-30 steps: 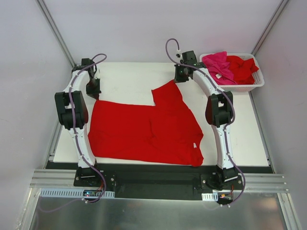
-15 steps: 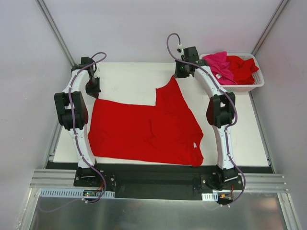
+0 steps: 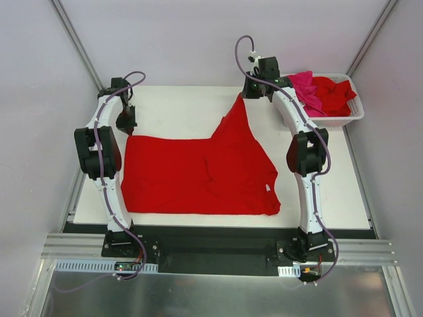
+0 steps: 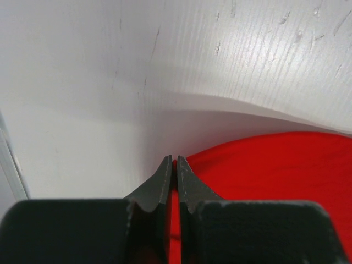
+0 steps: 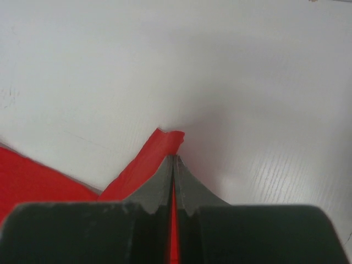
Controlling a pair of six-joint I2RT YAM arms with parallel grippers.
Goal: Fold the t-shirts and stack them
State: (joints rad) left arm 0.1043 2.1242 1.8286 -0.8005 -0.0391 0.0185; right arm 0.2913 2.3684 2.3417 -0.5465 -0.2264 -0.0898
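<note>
A bright red t-shirt [image 3: 198, 175] lies spread on the white table [image 3: 178, 109]. My left gripper [image 3: 125, 125] is shut on its far left corner, red cloth [image 4: 264, 170] pinched between the jaws [image 4: 174, 160]. My right gripper [image 3: 246, 94] is shut on the shirt's far right corner [image 5: 165, 144] and lifts it into a peak toward the back of the table. A magenta-pink t-shirt [image 3: 301, 86] and another red t-shirt [image 3: 334, 92] lie bunched in the white basket [image 3: 350, 117] at the back right.
The basket stands just right of my right gripper. Grey enclosure walls and metal posts [image 3: 73, 39] surround the table. A small white label [image 3: 268, 188] shows on the shirt's right edge.
My right gripper has moved farther back and slightly right, pulling the shirt corner into a taller peak. The shirt's near edge has slid back from the table's front. The left gripper barely moved.
</note>
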